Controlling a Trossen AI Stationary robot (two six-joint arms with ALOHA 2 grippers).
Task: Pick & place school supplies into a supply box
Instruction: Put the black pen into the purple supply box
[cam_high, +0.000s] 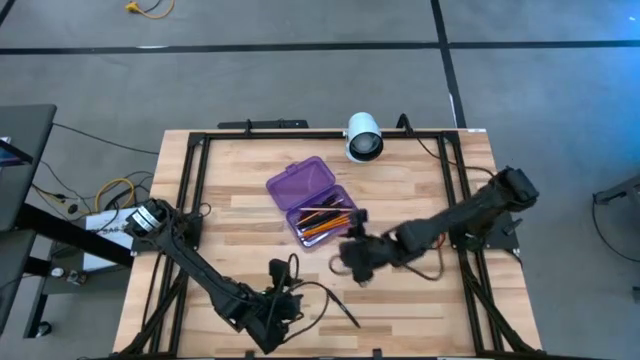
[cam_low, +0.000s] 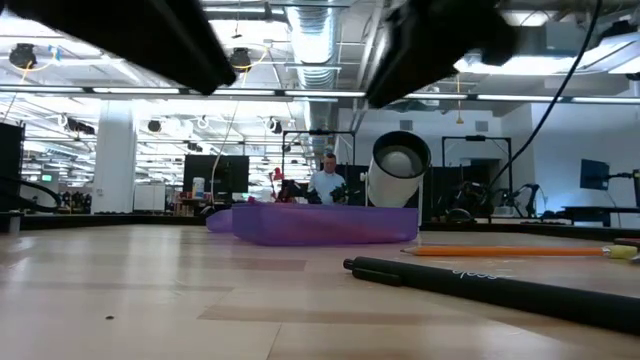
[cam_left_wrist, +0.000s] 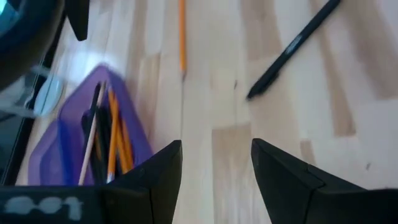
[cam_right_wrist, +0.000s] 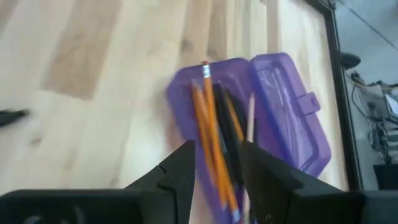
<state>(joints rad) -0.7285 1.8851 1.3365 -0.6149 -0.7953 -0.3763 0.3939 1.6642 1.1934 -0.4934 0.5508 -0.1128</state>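
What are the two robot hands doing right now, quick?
Left gripper: open, empty, above the bare table.
Right gripper: open, holding nothing, over the purple box of pencils.

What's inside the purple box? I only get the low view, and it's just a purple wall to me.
Observer: The purple pencil case is open, with its lid folded flat beside it. Orange pencils and black pens lie inside.
Operator: Where's the right gripper?
Observer: The right gripper hangs above the end of the case that is nearer the table's front. Its jaws are apart.
Operator: And the left one?
Observer: The left gripper is near the table's front edge, open and empty. It faces a loose black pen and a loose orange pencil on the wood.
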